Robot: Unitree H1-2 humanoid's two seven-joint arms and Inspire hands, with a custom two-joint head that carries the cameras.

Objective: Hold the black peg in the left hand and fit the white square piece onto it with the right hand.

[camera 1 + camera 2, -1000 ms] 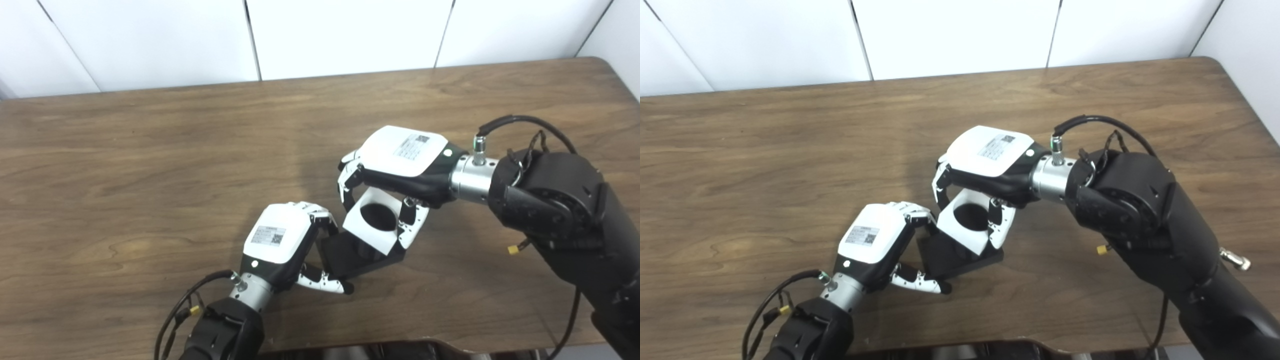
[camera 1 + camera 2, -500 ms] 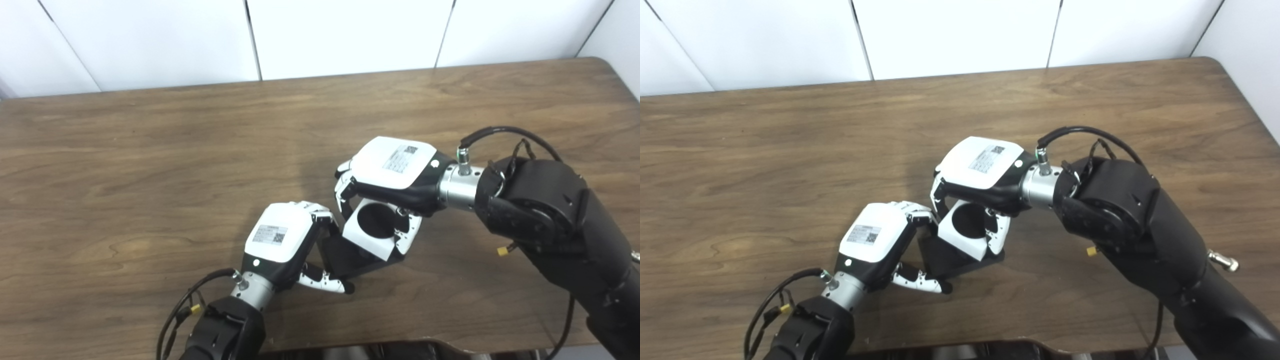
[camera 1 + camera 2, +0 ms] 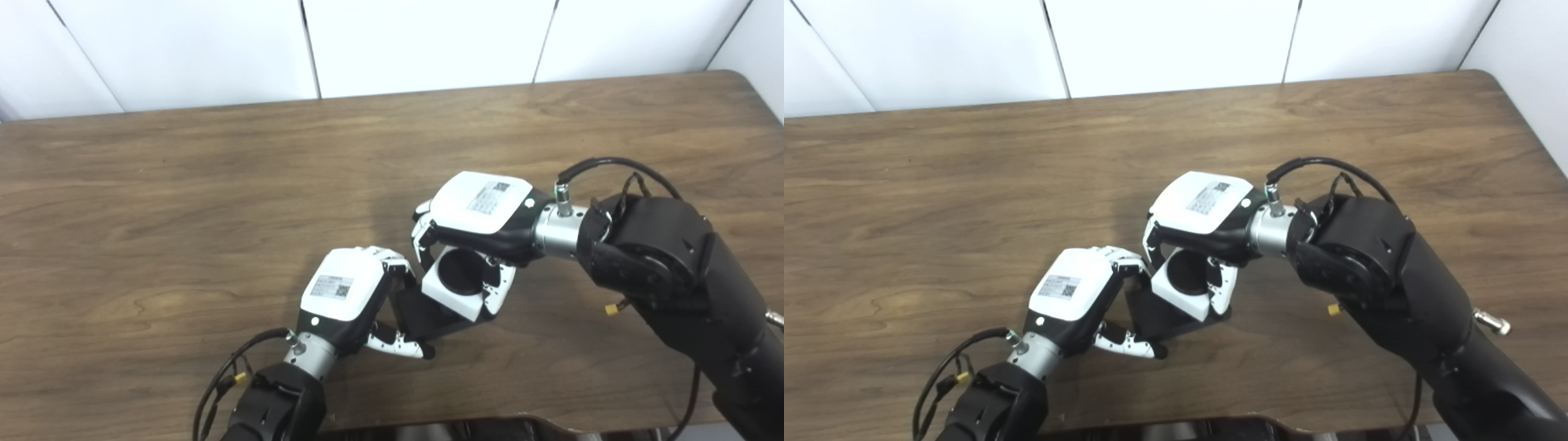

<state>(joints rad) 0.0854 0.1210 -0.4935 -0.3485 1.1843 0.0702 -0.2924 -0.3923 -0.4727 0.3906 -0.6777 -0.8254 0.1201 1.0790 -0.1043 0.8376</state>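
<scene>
A black peg with a flat square base [image 3: 429,318] rests on the wooden table near its front edge. My left hand [image 3: 349,294] is shut on the base's left side, with its thumb along the front edge. My right hand [image 3: 474,211] is shut on the white square piece [image 3: 459,285], which has a round hole in its middle. The piece sits low over the base and the hole looks filled with black. The peg's shaft is hidden by the piece. The same piece shows in the right eye view [image 3: 1185,285].
The brown wooden table [image 3: 184,184] stretches wide to the left and back. White wall panels [image 3: 416,43] stand behind its far edge. The table's front edge runs just below my left forearm [image 3: 275,404].
My right hand has moved down and a little left, lowering the white square piece closer onto the black base. My left hand has stayed still on the base.
</scene>
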